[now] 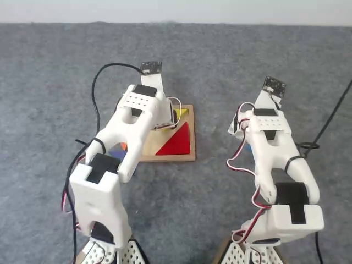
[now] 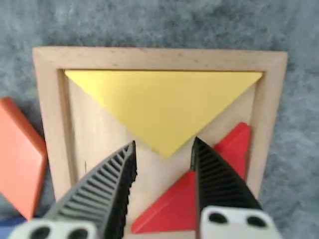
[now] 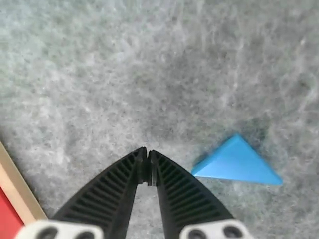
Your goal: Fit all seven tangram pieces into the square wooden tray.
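Left gripper (image 2: 164, 149) hung over the middle of the wooden tray (image 2: 159, 57), claw at a medium gap with nothing between the jaws. Its tips bracketed the point of the yellow triangle (image 2: 164, 99). My read: it was lined up either to nudge that piece or to clear off it.

In the high view the yellow triangle's long edge ran along the tray's 12 o'clock rim, and the red triangle (image 1: 179, 140) lay against the 3 o'clock rim. Both sat flat inside. Parked on the rims like that, they left the 6 to 9 o'clock part as bare wood for the rest. So two of seven were in, early going.

An orange piece (image 2: 17, 154) lay on the carpet just outside the tray's 9 o'clock rim, within the left arm's reach, with a scrap of blue next to it.

Right gripper (image 3: 147, 152) was out at 3 o'clock from the tray, well apart, claw closed tight and empty over the carpet. A blue triangle (image 3: 234, 164) lay flat just beside it, untouched, the likely next pick for that arm. It would need opening first.
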Controlling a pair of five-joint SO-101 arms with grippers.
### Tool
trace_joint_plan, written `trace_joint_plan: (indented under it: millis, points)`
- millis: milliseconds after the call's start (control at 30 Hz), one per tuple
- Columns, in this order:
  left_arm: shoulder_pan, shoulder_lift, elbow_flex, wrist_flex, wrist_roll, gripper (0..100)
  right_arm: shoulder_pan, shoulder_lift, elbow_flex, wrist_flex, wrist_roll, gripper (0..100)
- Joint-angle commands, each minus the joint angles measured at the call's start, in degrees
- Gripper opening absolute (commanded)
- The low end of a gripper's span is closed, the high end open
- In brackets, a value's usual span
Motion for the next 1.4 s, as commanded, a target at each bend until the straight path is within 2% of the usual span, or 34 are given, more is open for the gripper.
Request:
trace_joint_plan:
  millis: [0, 133, 333, 500, 767, 967, 1100, 1367]
  points:
    - [1.0, -4.7, -2.3, 3.1, -4.0, 17, -0.3, -0.7, -3.5, -0.6, -0.5, 0.7]
    - [1.1, -10.0, 2.3, 2.9, -4.6, 17, -0.3, -0.6, -3.5, -0.8, -0.5, 0.7]
    - [1.1, -17.5, 12.4, -6.2, -6.9, 17, -0.7, -0.7, -3.6, -1.1, -0.4, 0.7]
    - [1.5, -19.3, 17.3, -11.3, -12.7, 17, -2.7, -0.7, -3.5, -1.7, 6.1, 0.7]
    - [2.2, -19.0, 19.0, -11.5, -13.5, 17, -3.9, -0.7, -3.3, -1.9, 9.4, 0.7]
    - [7.5, -19.0, 21.1, -11.6, -13.6, 17, -6.3, -0.3, -3.2, -3.4, 14.1, 0.7]
    - [8.8, -19.0, 21.4, -13.2, -12.6, 17, -6.4, -0.1, -3.1, -3.7, 14.8, 0.7]
    - [8.4, -19.1, 21.0, -13.5, -1.6, 17, -6.4, 1.7, -2.3, -7.0, 15.1, 0.7]
